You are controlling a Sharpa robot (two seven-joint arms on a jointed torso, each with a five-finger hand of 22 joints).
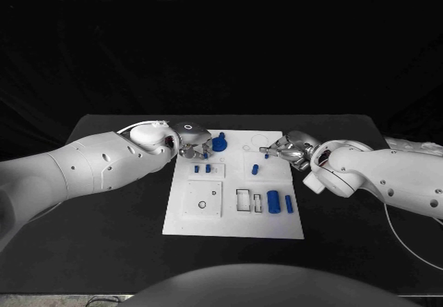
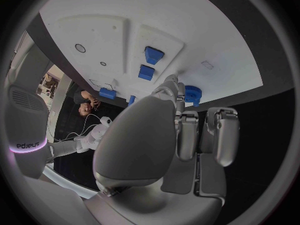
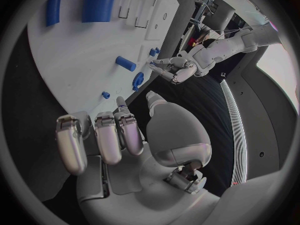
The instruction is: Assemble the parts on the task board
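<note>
- Where the black table [image 1: 111,224] spreads before the robot, the white task board [image 1: 235,220] lies in its middle, its long side running away from the robot.
- On the board's far part stands a blue gear-like part [image 1: 219,143], upright, close to the far edge; the left wrist view shows it too [image 2: 192,93], just past that hand's fingertips.
- Two small blue parts [image 1: 201,169] stand side by side on a raised square nearer the board's left side; in the left wrist view they show as two blue blocks [image 2: 150,63].
- A short blue peg [image 1: 255,169] stands near the board's middle, right of those two.
- Toward the board's near right lie a thick blue cylinder [image 1: 273,201] and, just beside it, a thinner blue rod [image 1: 289,204], both lengthwise; two rectangular slots [image 1: 249,201] sit to their left.
- A raised square plate with a small ring-shaped hole [image 1: 202,204] takes up the board's near left.
- The left hand [image 1: 190,144] hovers at the board's far left corner, next to the gear-like part; its fingers [image 2: 187,130] are curled in together, and I see a small blue part held in them.
- The right hand [image 1: 286,150] is at the board's far right edge, fingers [image 3: 106,137] bent inward side by side; whether anything sits between them I cannot tell.
</note>
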